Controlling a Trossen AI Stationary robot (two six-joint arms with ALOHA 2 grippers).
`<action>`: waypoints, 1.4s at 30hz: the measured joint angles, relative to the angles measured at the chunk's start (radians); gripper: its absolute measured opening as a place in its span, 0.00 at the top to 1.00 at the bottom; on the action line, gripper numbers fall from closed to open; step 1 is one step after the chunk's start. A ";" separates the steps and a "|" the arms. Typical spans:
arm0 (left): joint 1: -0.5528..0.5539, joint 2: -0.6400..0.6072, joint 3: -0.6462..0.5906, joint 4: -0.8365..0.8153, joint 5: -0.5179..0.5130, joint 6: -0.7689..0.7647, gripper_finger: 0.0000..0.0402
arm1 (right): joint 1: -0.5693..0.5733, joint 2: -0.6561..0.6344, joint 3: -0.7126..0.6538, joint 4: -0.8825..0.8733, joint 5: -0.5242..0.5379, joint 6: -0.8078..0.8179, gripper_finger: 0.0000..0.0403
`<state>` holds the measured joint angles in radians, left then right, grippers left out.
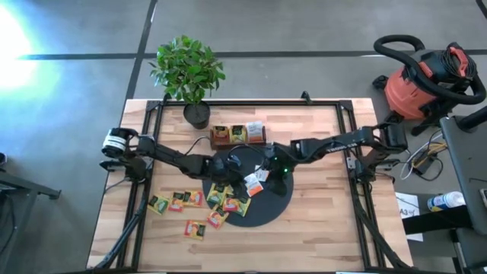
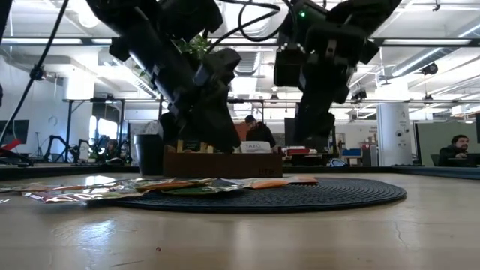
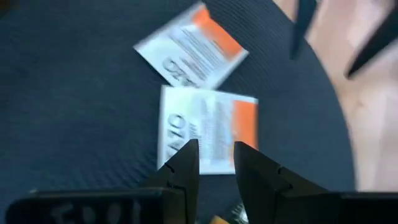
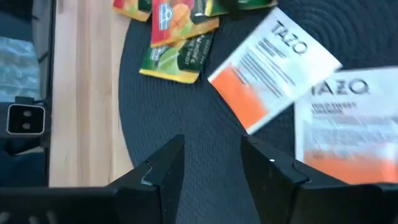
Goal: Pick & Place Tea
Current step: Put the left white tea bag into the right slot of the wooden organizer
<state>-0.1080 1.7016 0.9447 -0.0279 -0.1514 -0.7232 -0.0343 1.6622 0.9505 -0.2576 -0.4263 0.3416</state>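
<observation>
Bare wooden table (image 2: 300, 240) fills the foreground of the low view, and beyond it tea sachets (image 2: 187, 184) lie flat across the black disc (image 2: 330, 195) and spill off its nine o'clock edge. From above, both arms meet over the disc: left gripper (image 3: 214, 163) hovers with fingers slightly apart above a white-and-orange sachet (image 3: 208, 127). Right gripper (image 4: 211, 163), fingers apart and empty, hangs over bare mat beside two white-and-orange sachets, while the wooden tray (image 1: 237, 135) waits at twelve o'clock.
</observation>
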 joint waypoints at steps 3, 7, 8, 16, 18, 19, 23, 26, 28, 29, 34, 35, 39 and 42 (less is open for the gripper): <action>0.021 0.000 -0.001 -0.018 -0.015 0.014 0.81 | 0.023 0.025 -0.008 0.046 0.004 0.008 0.66; 0.061 0.000 -0.001 -0.019 -0.033 0.017 0.81 | 0.036 0.079 -0.008 0.104 0.005 0.032 0.68; 0.073 0.000 -0.003 -0.024 -0.033 0.018 0.81 | 0.036 0.096 -0.008 0.125 0.006 0.042 0.68; 0.133 0.005 -0.029 -0.026 0.054 0.005 0.81 | 0.038 0.184 0.010 0.147 0.035 0.052 0.71; 0.136 0.014 -0.038 -0.025 0.080 -0.009 0.81 | 0.038 0.201 0.008 0.155 0.036 0.052 0.72; 0.136 0.019 -0.042 -0.025 0.094 -0.016 0.81 | 0.038 0.206 0.007 0.168 0.036 0.052 0.73; 0.136 0.044 -0.055 -0.005 0.128 -0.053 0.81 | 0.038 0.221 0.005 0.186 0.051 0.050 0.75; 0.137 0.051 -0.059 0.049 0.163 -0.083 0.81 | 0.038 0.223 0.005 0.193 0.056 0.046 0.77; 0.139 0.051 -0.063 0.092 0.199 -0.097 0.81 | 0.038 0.223 0.005 0.193 0.059 0.045 0.78; 0.140 0.051 -0.063 0.114 0.217 -0.103 0.81 | 0.038 0.223 0.005 0.193 0.059 0.045 0.78; 0.148 0.051 -0.063 0.145 0.287 -0.140 0.81 | 0.038 0.224 0.005 0.191 0.060 0.044 0.79; 0.151 0.051 -0.064 0.149 0.308 -0.144 0.81 | 0.038 0.224 0.004 0.191 0.060 0.044 0.80; 0.153 0.056 -0.068 0.148 0.365 -0.148 0.81 | 0.038 0.224 0.003 0.192 0.062 0.040 0.80; 0.154 0.056 -0.068 0.149 0.361 -0.148 0.81 | 0.039 0.224 0.003 0.192 0.066 0.039 0.80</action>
<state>0.0460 1.7573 0.8764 0.1215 0.2092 -0.8707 0.0043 1.8862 0.9535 -0.0654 -0.3607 0.3801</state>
